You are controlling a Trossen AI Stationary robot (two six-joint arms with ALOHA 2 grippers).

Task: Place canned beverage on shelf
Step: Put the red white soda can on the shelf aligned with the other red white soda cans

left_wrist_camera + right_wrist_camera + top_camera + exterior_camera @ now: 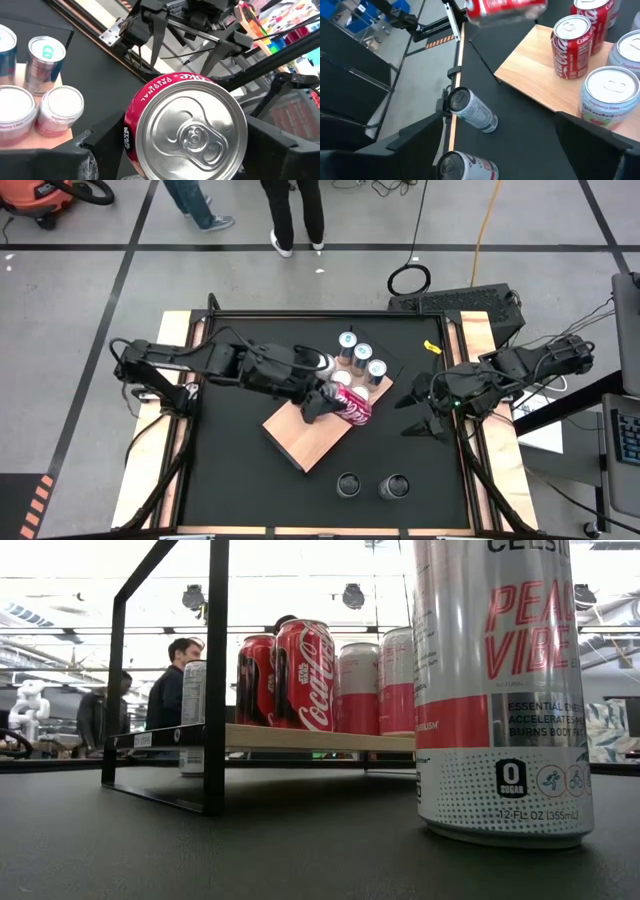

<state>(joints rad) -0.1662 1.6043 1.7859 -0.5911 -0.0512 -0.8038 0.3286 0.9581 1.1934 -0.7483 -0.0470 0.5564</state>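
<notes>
— Black surface (240, 470), grey floor beyond, people standing past the far edge. Left tool (322, 402) has its fingers wrapped round a red can (352, 406), over the shelf (310, 435).

— Placing step, I'd say. Next it needs lowering upright beside the standing cans (362, 355), then letting go.

— Right tool (420, 420) waits spread wide, empty, near the surface's right edge.

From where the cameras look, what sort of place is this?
Probably a robotics lab or workshop. Two robot arms are mounted at a black table with drink cans on a small wooden shelf, cables trail across the taped floor, and people stand behind.
</notes>
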